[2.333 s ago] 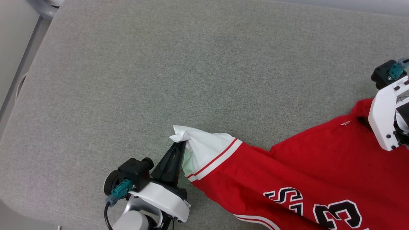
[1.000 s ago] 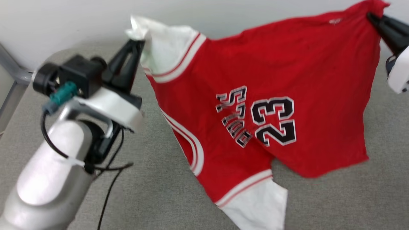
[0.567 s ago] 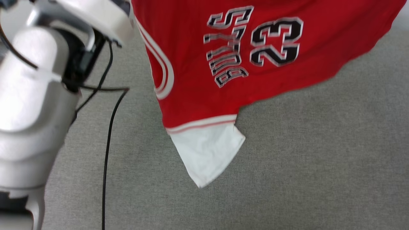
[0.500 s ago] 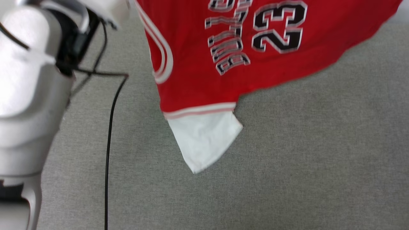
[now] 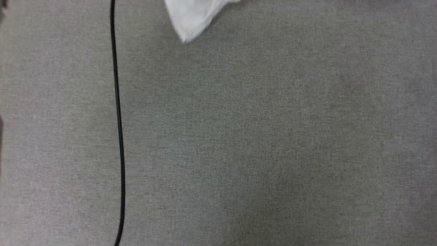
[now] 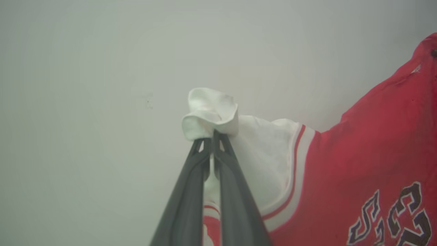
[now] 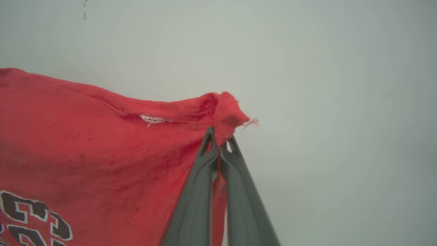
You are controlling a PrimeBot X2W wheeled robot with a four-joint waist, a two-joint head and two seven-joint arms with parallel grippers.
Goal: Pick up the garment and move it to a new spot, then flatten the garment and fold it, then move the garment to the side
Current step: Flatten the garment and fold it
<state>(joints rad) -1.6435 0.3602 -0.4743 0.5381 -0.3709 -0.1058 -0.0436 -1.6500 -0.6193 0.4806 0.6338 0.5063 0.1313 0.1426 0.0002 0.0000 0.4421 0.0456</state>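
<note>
The garment [image 6: 358, 171] hangs in the air, red with a white sleeve and black white-outlined print. My left gripper [image 6: 212, 136] is shut on the bunched tip of that white sleeve in the left wrist view. My right gripper [image 7: 220, 135] is shut on a red corner of the garment [image 7: 102, 143] in the right wrist view, near a small white stitch. In the head view, the hanging tip of the other white sleeve of the garment [image 5: 194, 17] dangles at the top edge over the grey surface [image 5: 273, 136].
A thin black cable [image 5: 117, 119] runs top to bottom down the left side of the head view, above the grey fabric surface. A plain pale wall [image 6: 85, 102] stands behind the lifted garment in both wrist views.
The garment was lifted off the grey surface by both grippers and raised. The head camera has tilted down, so the arms and red body have left its top edge.
</note>
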